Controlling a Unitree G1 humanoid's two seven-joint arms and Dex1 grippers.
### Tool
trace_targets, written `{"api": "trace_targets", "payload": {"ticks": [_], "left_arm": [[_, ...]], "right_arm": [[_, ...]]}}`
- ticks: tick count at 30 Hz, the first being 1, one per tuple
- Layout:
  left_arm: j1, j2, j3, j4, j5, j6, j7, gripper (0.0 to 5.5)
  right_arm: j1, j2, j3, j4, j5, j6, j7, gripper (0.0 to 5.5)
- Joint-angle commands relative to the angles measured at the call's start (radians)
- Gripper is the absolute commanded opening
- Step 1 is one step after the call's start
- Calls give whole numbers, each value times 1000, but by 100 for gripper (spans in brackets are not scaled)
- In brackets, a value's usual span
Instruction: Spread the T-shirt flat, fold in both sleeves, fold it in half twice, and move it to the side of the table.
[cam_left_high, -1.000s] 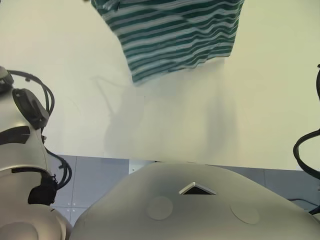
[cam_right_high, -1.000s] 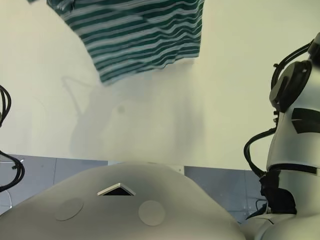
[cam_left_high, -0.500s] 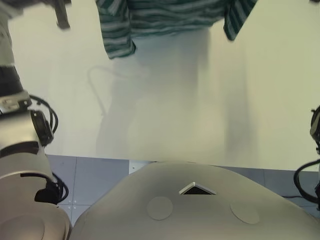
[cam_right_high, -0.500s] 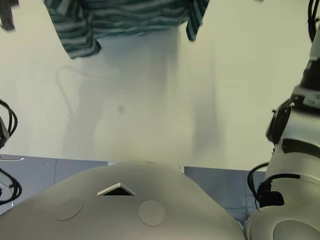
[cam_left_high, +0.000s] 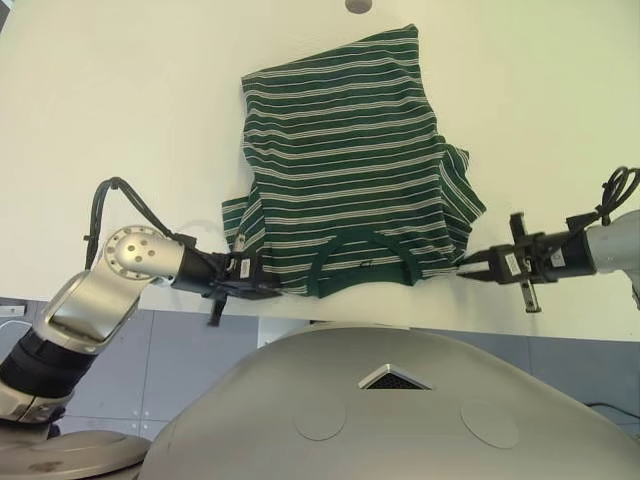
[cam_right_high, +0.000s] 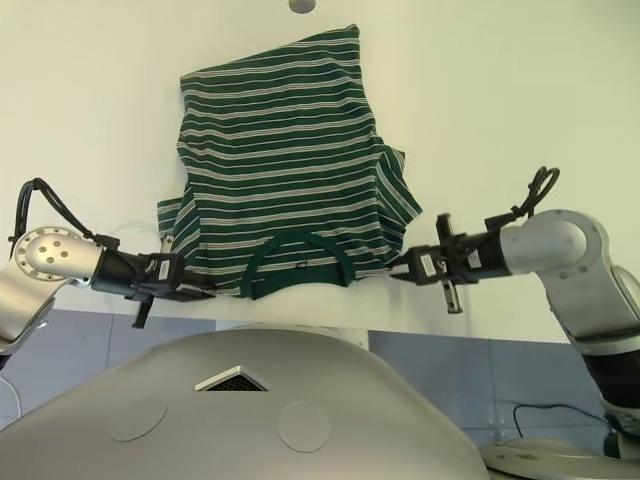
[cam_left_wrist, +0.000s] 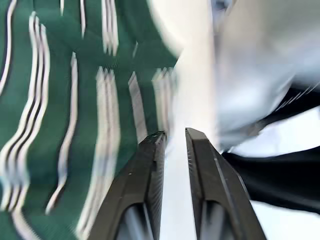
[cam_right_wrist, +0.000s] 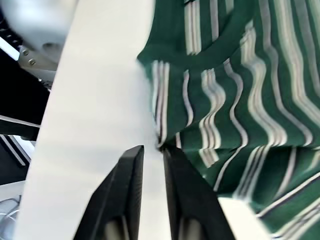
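Half a second ago the shirt (cam_left_high: 345, 170) was hanging in the air at the far side, with both arms raised partly out of sight. Now it is lying on the table (cam_left_high: 120, 120), and both arms are sitting low along the near edge. I am counting one shirt, green with white stripes. Its collar (cam_left_high: 362, 250) is facing the robot and its hem is pointing away. Of its two sleeves, the left sleeve (cam_left_high: 232, 225) is poking out a little and the right sleeve (cam_left_high: 462, 195) is lying bunched against the body. There are two grippers, each with two fingers. The left gripper (cam_left_high: 258, 287) is opening at the shirt's near left corner, and the right gripper (cam_left_high: 462, 268) is opening at the near right corner. The shoulder line is stretching between them just inside the table edge. One small grey disc (cam_left_high: 358, 5) is sitting beyond the hem. The head views are giving the whole spread of cloth. The wrist views are giving the close look: the left fingers (cam_left_wrist: 150, 165) are standing with a narrow slit between them, tips at the striped edge. The right fingers (cam_right_wrist: 127, 180) are standing just as narrow, with the cloth's edge meeting their tips.
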Motion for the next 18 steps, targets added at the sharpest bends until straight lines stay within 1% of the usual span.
{"api": "trace_targets", "payload": {"ticks": [1,3,5,7,9,10,11,13,15,16,18], "left_arm": [[-187,-55,137,48,-193,93,23,145],[-391,-182,153,216,-169,85,135,189],[-576,-314,96,436,-23,-8,267,193],[-706,-393,-19,678,190,-173,360,193],[-789,-449,-120,900,353,-319,416,193],[-815,-477,-157,1000,405,-357,437,193],[-825,-498,-183,1075,437,-387,433,193],[-766,-487,-219,1059,405,-368,293,193],[-662,-443,-230,884,281,-280,117,193],[-630,-437,-223,813,228,-232,75,193],[-596,-439,-205,713,156,-145,43,193]], "right_arm": [[-192,77,-43,8,187,135,-26,154],[-390,203,-15,118,227,167,-95,202],[-564,359,45,306,175,146,-203,243],[-695,482,130,525,75,92,-286,243],[-779,559,196,719,-12,34,-340,243],[-809,579,228,802,-53,15,-349,243],[-829,587,254,866,-86,-8,-343,243],[-815,539,297,885,-97,9,-229,243],[-716,427,303,746,-22,63,-53,243],[-672,389,290,667,24,101,-2,243],[-611,335,246,520,117,184,47,243]]}}
